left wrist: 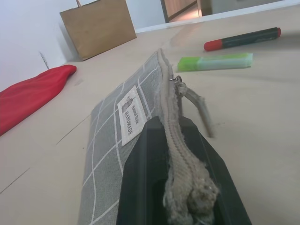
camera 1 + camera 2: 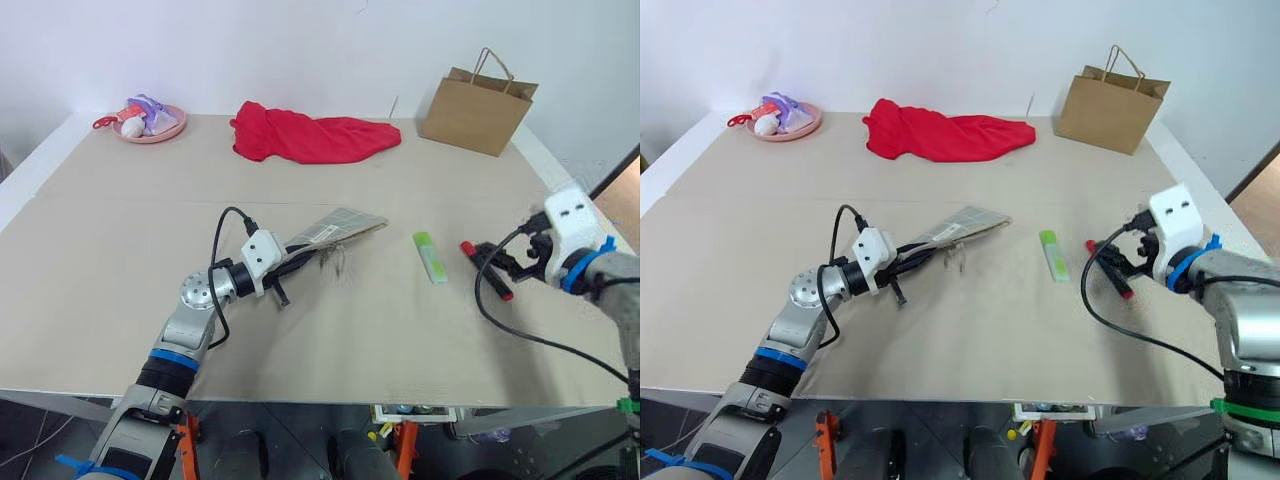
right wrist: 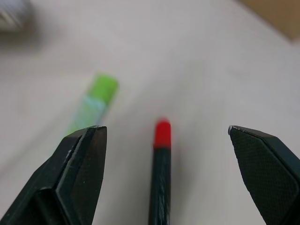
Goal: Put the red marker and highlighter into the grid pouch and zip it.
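Note:
The grid pouch [image 2: 338,227] lies tilted near the middle of the table, zipper edge upward and its metal pull [image 1: 178,80] hanging. My left gripper [image 2: 297,257] is shut on the pouch's near end, with the fabric seam pinched between its black fingers [image 1: 140,187]. The light-green highlighter [image 2: 431,256] lies flat to the right of the pouch. Further right lies the red marker [image 3: 161,173], red cap pointing away from my right gripper [image 3: 165,129]. That gripper is open, a finger on either side of the marker, not touching it.
A brown paper bag [image 2: 478,110] stands at the back right. A red cloth [image 2: 310,137] lies at the back middle, and a pink plate [image 2: 172,132] with small toys sits at the back left. The table's front edge [image 2: 300,398] runs beneath my arms.

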You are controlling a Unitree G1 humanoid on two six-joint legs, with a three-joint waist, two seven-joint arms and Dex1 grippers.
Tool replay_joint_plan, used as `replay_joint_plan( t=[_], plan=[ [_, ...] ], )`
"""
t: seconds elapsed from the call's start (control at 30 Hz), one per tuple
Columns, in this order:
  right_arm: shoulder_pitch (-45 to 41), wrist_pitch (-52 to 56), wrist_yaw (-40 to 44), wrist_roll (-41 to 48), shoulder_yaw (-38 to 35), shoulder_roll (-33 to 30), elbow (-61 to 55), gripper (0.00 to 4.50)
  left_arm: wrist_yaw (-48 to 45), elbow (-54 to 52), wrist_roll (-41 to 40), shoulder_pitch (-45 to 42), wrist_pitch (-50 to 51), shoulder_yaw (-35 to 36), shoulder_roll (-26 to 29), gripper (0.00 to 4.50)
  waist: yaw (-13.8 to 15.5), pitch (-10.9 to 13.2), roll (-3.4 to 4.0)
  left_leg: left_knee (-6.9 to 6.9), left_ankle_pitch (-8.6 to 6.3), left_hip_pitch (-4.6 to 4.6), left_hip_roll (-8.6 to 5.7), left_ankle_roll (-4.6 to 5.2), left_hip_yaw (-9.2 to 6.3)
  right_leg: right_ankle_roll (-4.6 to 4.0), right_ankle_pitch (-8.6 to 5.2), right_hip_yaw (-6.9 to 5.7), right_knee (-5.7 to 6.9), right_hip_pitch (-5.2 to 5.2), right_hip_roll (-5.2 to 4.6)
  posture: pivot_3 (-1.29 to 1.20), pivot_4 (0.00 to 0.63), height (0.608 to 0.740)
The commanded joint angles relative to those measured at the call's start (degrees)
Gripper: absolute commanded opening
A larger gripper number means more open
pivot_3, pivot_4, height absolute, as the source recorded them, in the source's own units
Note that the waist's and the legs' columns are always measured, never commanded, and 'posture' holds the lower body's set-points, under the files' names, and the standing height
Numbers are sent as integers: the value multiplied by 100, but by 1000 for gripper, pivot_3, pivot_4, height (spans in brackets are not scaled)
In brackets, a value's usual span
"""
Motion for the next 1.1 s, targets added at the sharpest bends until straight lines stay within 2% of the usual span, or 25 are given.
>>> replay_joint_plan(
  t=[0.03,0.27,0.5,0.53,0.57,0.67,0.73,0.8,0.83,0.97,1.1],
  plan=[
    [99,-80,-285,-183,-47,73,72,4467,-30,-238,-90,-22,-65,40,-28,0,0,0,0,0,0,0,0,0,0,0,0,0,0,0,0,0,150,740],
    [-160,-487,-444,-390,126,230,1039,4467,-221,-371,-308,-38,98,44,-89,0,0,0,0,2,0,1,-7,0,4,7,1,8,0,1,-2,0,150,740],
    [-363,-587,-218,-322,342,358,1457,4467,-409,-514,-603,-53,372,179,27,0,-5,-1,2,-1,0,1,-6,0,2,7,1,8,0,0,0,0,150,740],
    [-358,-589,-183,-312,362,373,1444,3968,-409,-508,-607,-58,377,186,46,0,-4,-1,2,-1,0,1,-6,0,0,7,0,7,0,1,0,0,150,740],
    [-354,-587,-153,-303,370,382,1428,3744,-405,-502,-609,-64,381,191,60,0,-3,-1,2,-1,0,0,-6,0,1,7,0,7,0,1,0,0,150,740],
    [-324,-596,-37,-274,362,370,1365,2584,-394,-481,-610,-75,389,209,81,0,-3,-1,2,-1,0,0,-8,0,3,7,0,11,0,1,-2,0,150,740],
    [-288,-595,39,-253,333,344,1328,1742,-393,-471,-615,-78,400,220,88,0,-2,-1,2,0,0,0,-9,0,3,8,0,10,0,1,-3,0,150,740],
    [-245,-611,129,-233,313,313,1285,676,-405,-471,-644,-81,430,236,91,0,-2,-1,2,0,0,0,-9,0,3,8,0,10,0,1,-3,0,150,740],
    [-230,-619,155,-227,307,300,1270,461,-413,-472,-661,-84,443,244,93,0,-2,-1,2,0,0,0,-8,0,2,8,0,10,0,1,-2,0,150,740],
    [-255,-672,211,-202,264,265,1229,460,-452,-484,-722,-99,454,255,84,0,-3,-1,2,0,0,1,-7,0,1,8,1,8,0,1,0,0,150,740],
    [-472,-1330,172,-231,158,281,910,460,-501,-493,-733,-91,455,244,53,0,-4,0,3,0,0,0,-8,0,3,8,0,10,0,1,-1,0,150,740]
  ],
)
